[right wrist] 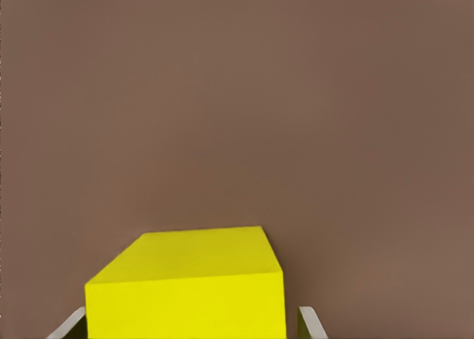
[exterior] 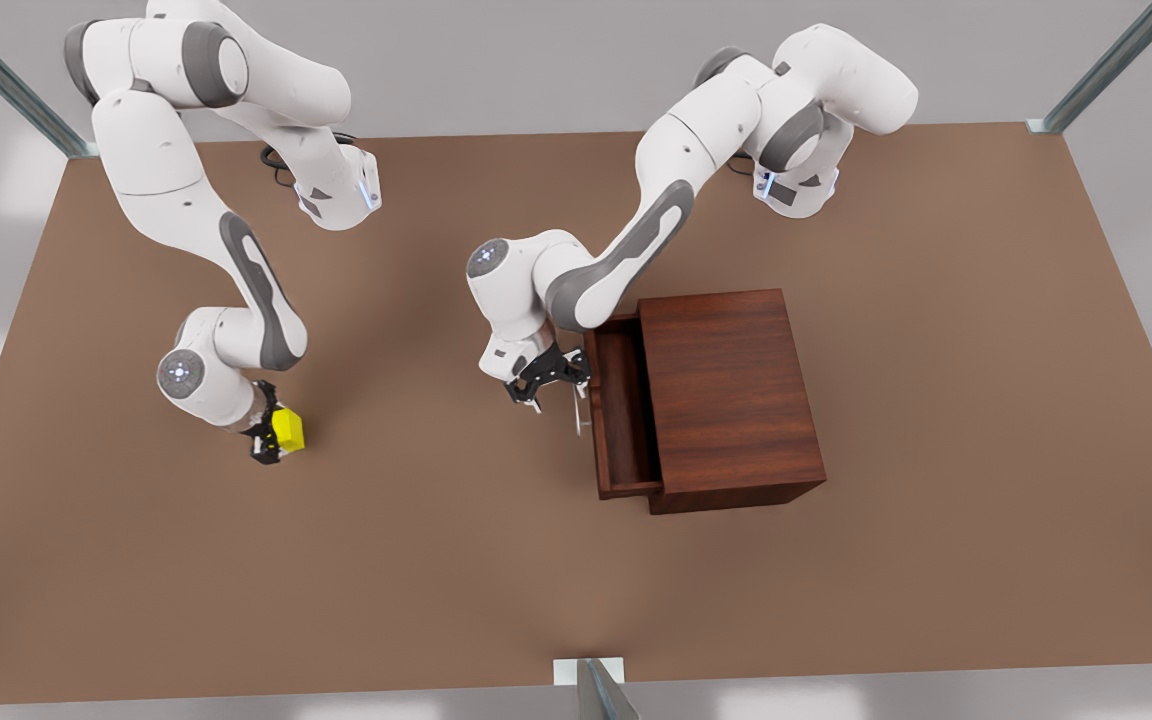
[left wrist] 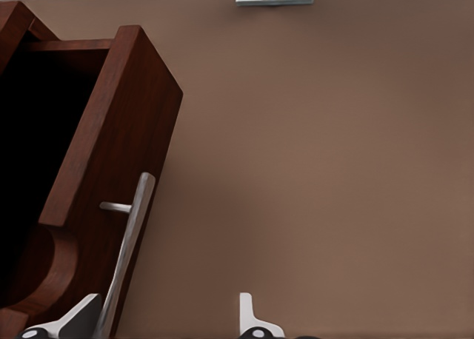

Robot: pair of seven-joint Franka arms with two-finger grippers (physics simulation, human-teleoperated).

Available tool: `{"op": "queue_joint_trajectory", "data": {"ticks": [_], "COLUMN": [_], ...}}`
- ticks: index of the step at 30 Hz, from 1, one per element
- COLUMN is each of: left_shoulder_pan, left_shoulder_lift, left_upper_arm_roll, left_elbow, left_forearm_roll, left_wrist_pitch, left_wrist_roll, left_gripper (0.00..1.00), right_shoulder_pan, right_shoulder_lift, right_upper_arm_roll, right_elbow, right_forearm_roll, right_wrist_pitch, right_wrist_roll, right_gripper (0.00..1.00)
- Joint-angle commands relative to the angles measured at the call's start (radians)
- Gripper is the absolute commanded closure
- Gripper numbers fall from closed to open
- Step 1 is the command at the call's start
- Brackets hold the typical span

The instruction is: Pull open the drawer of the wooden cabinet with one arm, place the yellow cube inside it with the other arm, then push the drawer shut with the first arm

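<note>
Yellow cube (right wrist: 185, 287) sat closest to the lens in the right wrist view, with one fingertip (right wrist: 68, 326) showing on either flank of it. We read the right gripper (exterior: 271, 440) as pinching the cube; in the front view we could not tell whether it rested on the table (exterior: 416, 560) or hung just above.

Left gripper (exterior: 543, 385) stood spread. In the left wrist view one finger (left wrist: 74, 320) lay against the silver handle (left wrist: 129, 250) and the other (left wrist: 250, 317) stood apart over bare table, so nothing was clamped.

Drawer (exterior: 619, 415) stood pulled out from the cabinet (exterior: 731, 395), toward 9 o'clock in the front view. Its cavity looked bare, and its long axis ran 12 to 6.

Relation that matters for the coming move: from the cube, the open drawer lay at about 3 o'clock in the front view, well apart across open table. We noted the left gripper between the two, just beside the drawer front. We judged the opening step still under way and the carry yet to start. The right arm is the one loaded, so the travel falls to it. Risk, in our view: the left gripper sits on the straight line, so the cube may need to pass over or around it.
</note>
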Motion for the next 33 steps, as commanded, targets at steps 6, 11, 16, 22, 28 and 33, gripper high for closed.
{"op": "queue_joint_trajectory", "data": {"ticks": [6, 11, 16, 22, 28, 33], "left_shoulder_pan": [-0.025, -0.038, -0.047, -0.070, -0.084, 0.281], "left_shoulder_lift": [0.018, 0.018, 0.015, 0.001, -0.048, -0.422], "left_upper_arm_roll": [-0.009, -0.009, -0.018, -0.076, -0.084, -0.093], "left_elbow": [0.024, 0.026, 0.056, 0.173, 0.179, -0.005], "left_forearm_roll": [-0.013, -0.013, -0.019, -0.062, -0.126, -0.470], "left_wrist_pitch": [-0.014, -0.014, -0.065, -0.240, -0.291, -0.617], "left_wrist_roll": [-0.048, -0.064, -0.062, -0.062, -0.056, 0.530], "left_gripper": [0.00, 0.00, 0.00, 0.00, 0.00, 0.00], "right_shoulder_pan": [-0.010, -0.010, -0.010, -0.008, -0.007, 0.000], "right_shoulder_lift": [0.008, 0.022, 0.022, 0.021, -0.033, -0.162], "right_upper_arm_roll": [0.000, 0.000, 0.000, 0.000, 0.003, 0.103], "right_elbow": [0.001, 0.001, 0.001, 0.001, 0.003, 0.150], "right_forearm_roll": [-0.023, -0.029, -0.027, -0.029, -0.027, -0.016], "right_wrist_pitch": [0.006, 0.017, 0.017, 0.017, 0.008, -0.324], "right_wrist_roll": [0.005, 0.007, 0.020, 0.023, 0.059, 0.232], "right_gripper": [0.00, 0.00, 0.04, 0.22, 0.32, 0.32]}}
